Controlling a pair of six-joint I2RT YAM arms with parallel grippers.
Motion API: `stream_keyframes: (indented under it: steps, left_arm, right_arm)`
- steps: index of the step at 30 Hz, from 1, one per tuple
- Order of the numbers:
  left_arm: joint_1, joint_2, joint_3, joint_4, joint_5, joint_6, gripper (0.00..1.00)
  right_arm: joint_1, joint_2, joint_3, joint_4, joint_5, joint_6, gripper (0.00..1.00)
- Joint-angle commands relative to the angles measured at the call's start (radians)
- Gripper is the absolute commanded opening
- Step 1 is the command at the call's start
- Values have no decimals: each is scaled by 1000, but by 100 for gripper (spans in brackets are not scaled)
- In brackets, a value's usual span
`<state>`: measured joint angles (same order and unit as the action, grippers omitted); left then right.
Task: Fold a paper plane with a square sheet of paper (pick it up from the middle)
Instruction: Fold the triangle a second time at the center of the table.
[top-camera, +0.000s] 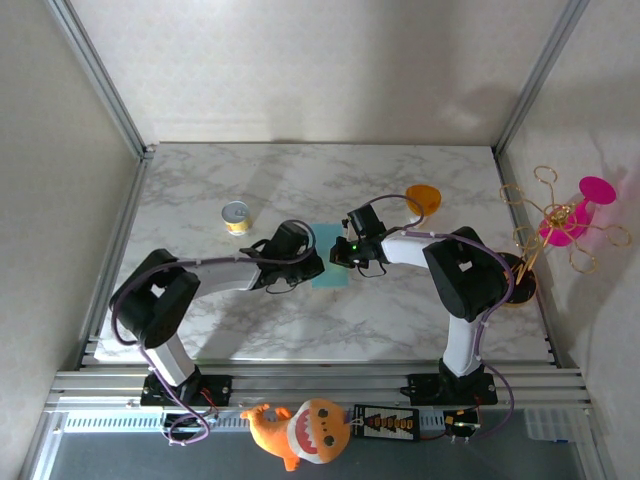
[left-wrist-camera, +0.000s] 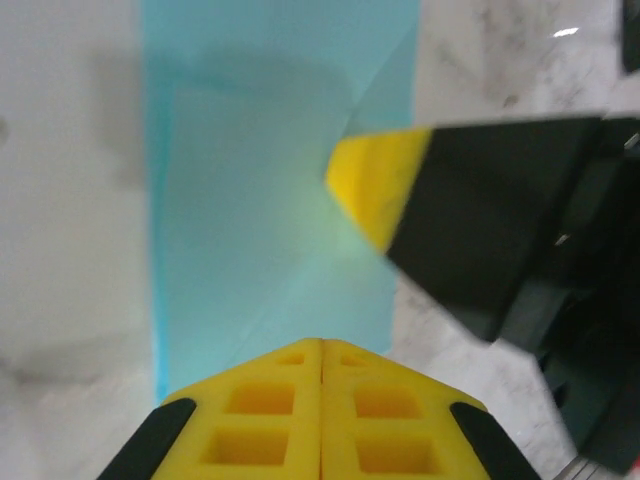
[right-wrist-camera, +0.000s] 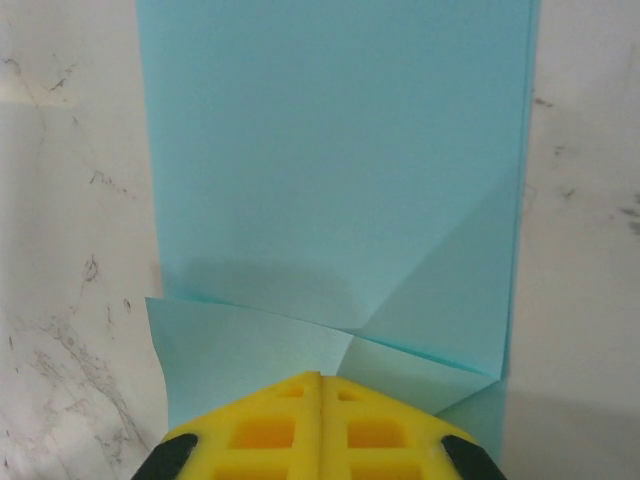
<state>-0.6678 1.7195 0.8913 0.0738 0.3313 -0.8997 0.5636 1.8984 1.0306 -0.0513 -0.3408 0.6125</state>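
Paper (right-wrist-camera: 330, 150), teal and partly folded, lay flat on the marble table (top-camera: 400, 180) between the two arms. Left fingers (left-wrist-camera: 260, 405) and right fingers (right-wrist-camera: 375, 425) were each pressed shut, the right tips down at the sheet, the left ones held above it.

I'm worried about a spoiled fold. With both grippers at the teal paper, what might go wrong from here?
1. The folded corner flaps beside the shut right gripper look loosely creased; they may spring open once released.
2. The shut left gripper sits close to the right one over the thin square sheet of paper; a sideways move could drag or wrinkle it.
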Motion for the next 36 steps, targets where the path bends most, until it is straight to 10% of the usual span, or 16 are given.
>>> stream_keyframes:
  steps: [1, 24, 36]
  left_arm:
    - [10, 67, 50, -42, -26, 22, 5]
    - [-21, 0, -54, -304, -20, 217, 3]
    - [-16, -9, 17, -77, -40, 84, 3]
  right_arm:
    - [-7, 51, -9, -99, 93, -22, 1]
    - [-10, 73, -7, -124, 135, -11, 0]
    - [-10, 64, 3, -118, 116, -11, 0]
